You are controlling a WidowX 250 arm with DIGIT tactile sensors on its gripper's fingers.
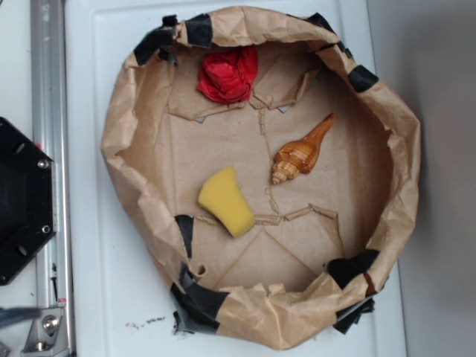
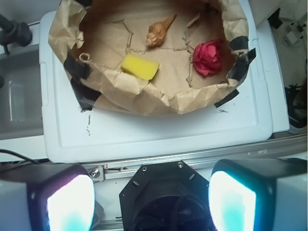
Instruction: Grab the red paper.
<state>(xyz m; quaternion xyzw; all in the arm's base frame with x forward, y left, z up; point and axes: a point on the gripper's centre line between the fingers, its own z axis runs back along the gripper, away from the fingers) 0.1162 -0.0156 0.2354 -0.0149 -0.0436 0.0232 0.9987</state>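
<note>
The red paper (image 1: 227,74) (image 2: 209,57) is a crumpled bright red wad lying inside the brown paper-lined basin, against its rim. In the wrist view my gripper (image 2: 151,202) is open, its two glowing pads far apart at the bottom of the frame, with nothing between them. It hovers above the black robot base (image 2: 166,197), well short of the basin and far from the red paper. The gripper does not show in the exterior view.
The brown paper basin (image 1: 387,111) is taped with black tape and sits on a white tray (image 1: 89,223). Inside it lie a yellow sponge (image 1: 227,201) (image 2: 139,67) and a brown spiral shell (image 1: 301,150) (image 2: 160,31). A metal rail (image 1: 46,89) and the black base (image 1: 22,201) flank the tray.
</note>
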